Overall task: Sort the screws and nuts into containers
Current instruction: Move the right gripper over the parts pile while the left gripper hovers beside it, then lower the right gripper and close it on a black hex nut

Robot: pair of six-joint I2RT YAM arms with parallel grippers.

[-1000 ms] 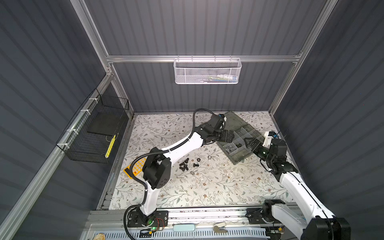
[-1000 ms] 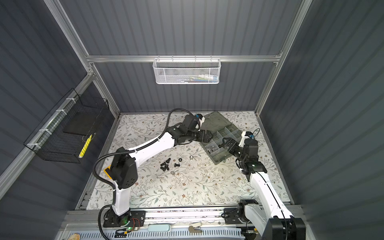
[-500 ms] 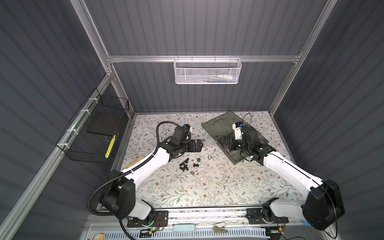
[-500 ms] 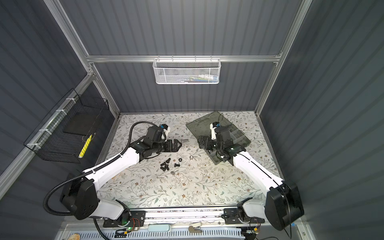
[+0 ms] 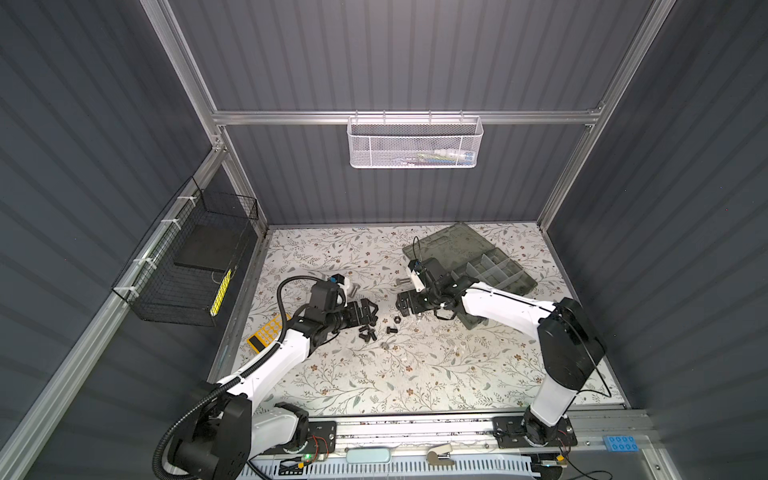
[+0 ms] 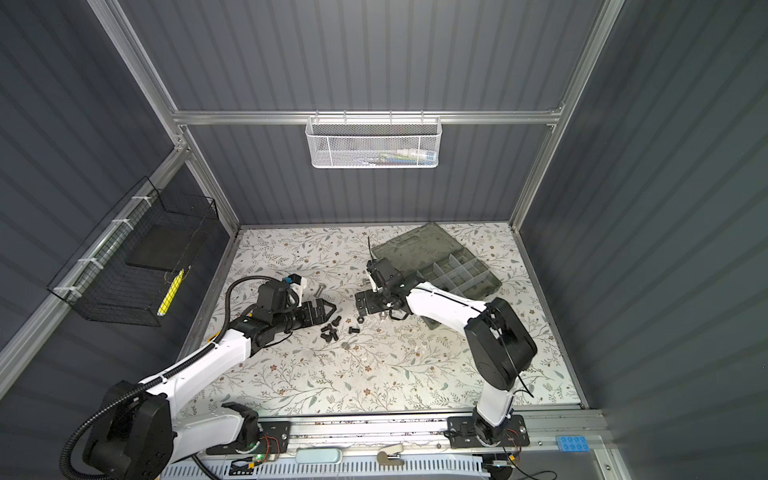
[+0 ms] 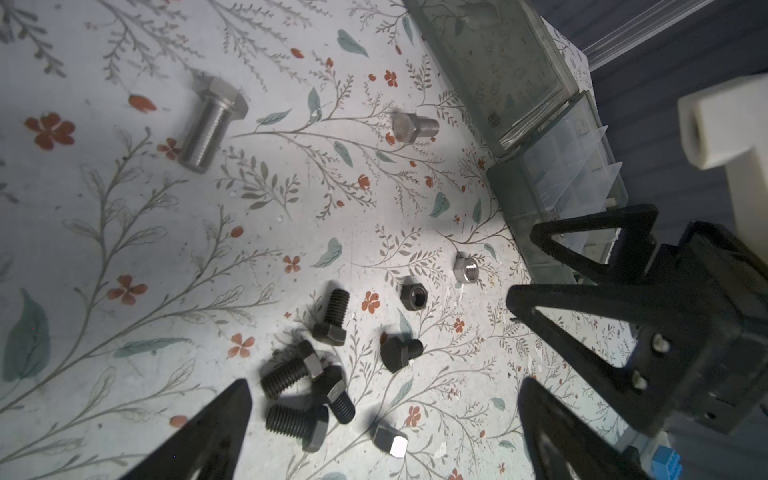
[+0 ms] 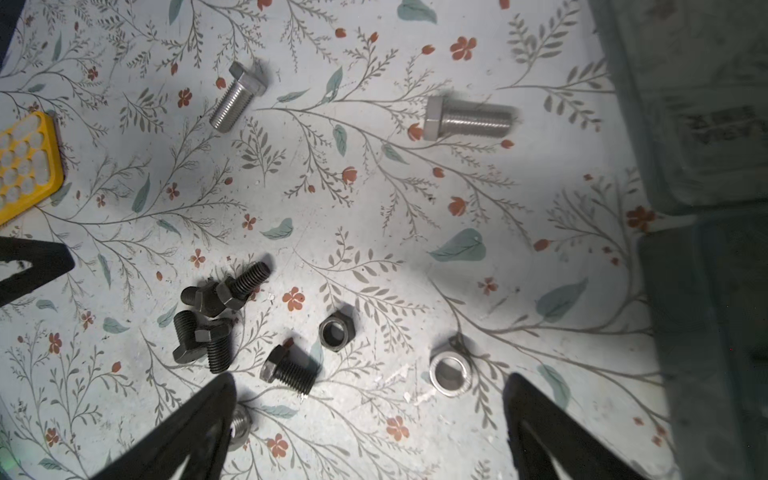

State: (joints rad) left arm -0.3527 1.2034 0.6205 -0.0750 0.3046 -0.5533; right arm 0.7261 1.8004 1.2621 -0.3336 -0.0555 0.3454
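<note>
Several black screws (image 5: 368,331) (image 7: 309,382) (image 8: 210,322) lie heaped mid-table. Beside them lie a black nut (image 7: 414,294) (image 8: 336,331) and a silver nut (image 7: 465,269) (image 8: 451,373). Two silver screws (image 7: 210,124) (image 8: 467,118) lie farther back. The containers are compartments of an open grey-green case (image 5: 490,270) (image 6: 457,270) (image 7: 557,166) at the back right. My left gripper (image 5: 372,312) (image 6: 329,309) (image 7: 384,399) hangs open and empty over the black heap. My right gripper (image 5: 399,305) (image 6: 357,305) (image 8: 370,380) faces it, open and empty, low above the nuts.
A yellow calculator lies under the left arm. A black wire basket (image 5: 195,266) hangs on the left wall and a white mesh basket (image 5: 415,143) on the back wall. A small silver piece (image 7: 388,440) lies near the heap.
The left arm has pulled back from the case to the black screws. The right arm has swung from the case leftward and down to the nuts. Both grippers stayed open.
</note>
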